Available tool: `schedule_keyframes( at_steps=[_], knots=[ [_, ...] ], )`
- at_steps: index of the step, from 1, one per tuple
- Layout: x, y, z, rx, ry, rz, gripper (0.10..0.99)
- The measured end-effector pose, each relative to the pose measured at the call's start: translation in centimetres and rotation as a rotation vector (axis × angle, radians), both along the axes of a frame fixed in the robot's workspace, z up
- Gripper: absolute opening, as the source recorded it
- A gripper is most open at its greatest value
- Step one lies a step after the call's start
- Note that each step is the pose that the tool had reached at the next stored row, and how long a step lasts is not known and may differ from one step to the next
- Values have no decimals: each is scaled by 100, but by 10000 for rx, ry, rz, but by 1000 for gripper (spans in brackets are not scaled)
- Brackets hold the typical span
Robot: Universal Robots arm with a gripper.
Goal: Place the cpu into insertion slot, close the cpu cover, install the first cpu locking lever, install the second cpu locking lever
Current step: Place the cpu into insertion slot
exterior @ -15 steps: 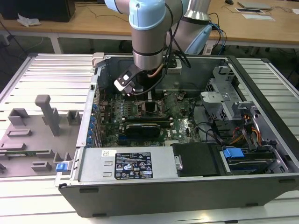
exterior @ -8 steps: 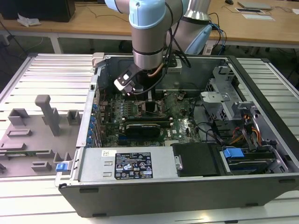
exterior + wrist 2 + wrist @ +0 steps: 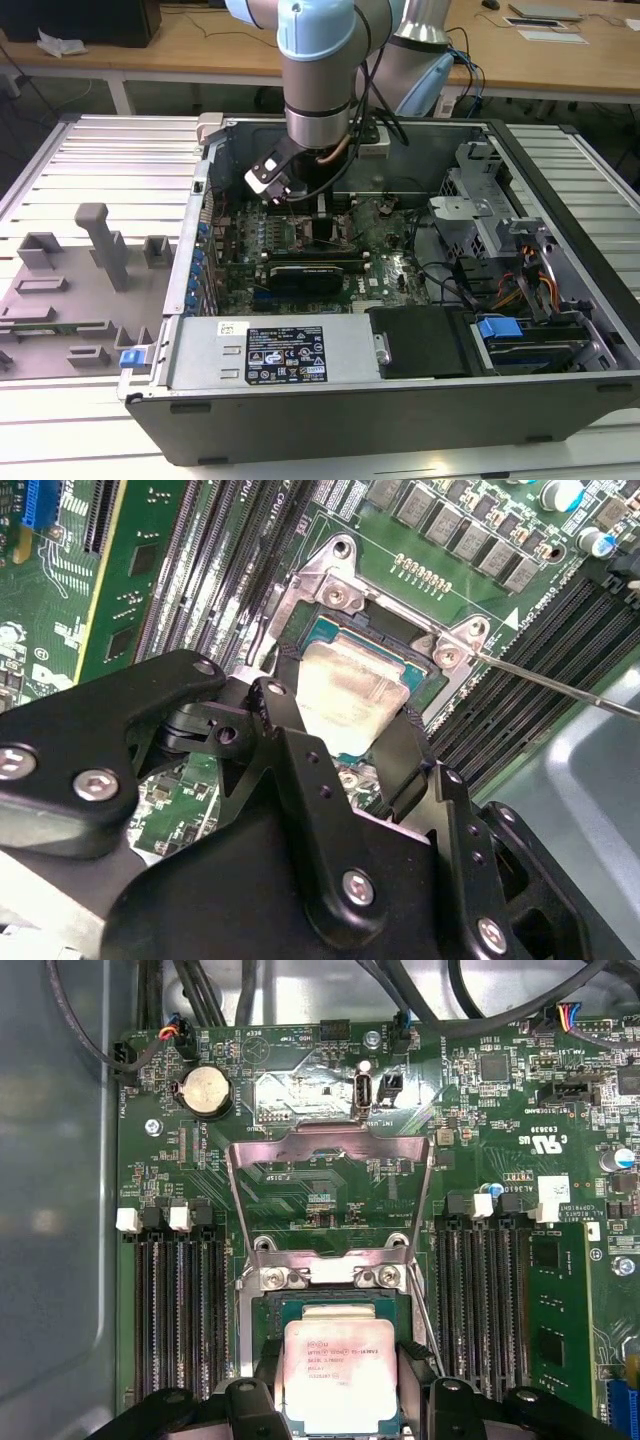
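Observation:
The cpu [image 3: 340, 1372], a small square chip with a silvery top, lies level in the insertion slot [image 3: 330, 1278] on the green motherboard. My gripper [image 3: 340, 1360] is open around it, one black finger [image 3: 270, 1360] beside each of two opposite edges. In the second wrist view the cpu [image 3: 350, 695] sits between the same fingers [image 3: 272, 705], inside the slot's silver rim [image 3: 330, 580]. The cpu cover [image 3: 330, 1145], a thin silver frame, stands swung open beyond the slot. A thin wire locking lever [image 3: 560, 685] sticks out beside the slot. In the exterior view the gripper [image 3: 300, 188] reaches down into the open computer case.
Long black memory slots [image 3: 180, 1300] flank the socket on both sides. A coin battery [image 3: 208, 1090] and black cables [image 3: 200, 990] lie past the cover. The case walls [image 3: 400, 400], a drive cage [image 3: 480, 215] and a grey fixture tray [image 3: 70, 290] surround the board.

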State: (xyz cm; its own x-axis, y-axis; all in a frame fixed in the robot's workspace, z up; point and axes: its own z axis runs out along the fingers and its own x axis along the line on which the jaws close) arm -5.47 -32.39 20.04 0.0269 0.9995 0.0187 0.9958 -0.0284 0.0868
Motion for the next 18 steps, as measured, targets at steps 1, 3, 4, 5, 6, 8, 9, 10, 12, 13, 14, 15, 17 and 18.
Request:
schedule_keyframes(
  at_steps=[1, 3, 4, 5, 6, 8, 9, 10, 12, 13, 14, 15, 17, 18],
  knots=[
    [1, 0, 0, 0, 0, 1, 537],
    [2, 0, 0, -1, 0, 1, 537],
    [2, 0, 0, 0, 0, 1, 537],
    [3, 0, -1, 1, 0, 1, 553],
    [3, 0, -1, 0, 0, 0, 553],
    [3, 0, -1, 0, 0, 1, 616],
    [4, 0, -1, 0, 0, 2, 616],
    [4, 0, 1, 1, 0, 1, 616],
    [4, 0, 21, -5, 0, 1, 616],
    [5, 0, 42, -14, -1, 3, 616],
    [4, 0, 58, -22, 0, 3, 616],
    [4, 0, 81, -34, 1, 1, 616],
    [4, 0, 94, -41, -1, 2, 616],
    [4, 0, 94, -43, -1, 2, 616]
  ],
)
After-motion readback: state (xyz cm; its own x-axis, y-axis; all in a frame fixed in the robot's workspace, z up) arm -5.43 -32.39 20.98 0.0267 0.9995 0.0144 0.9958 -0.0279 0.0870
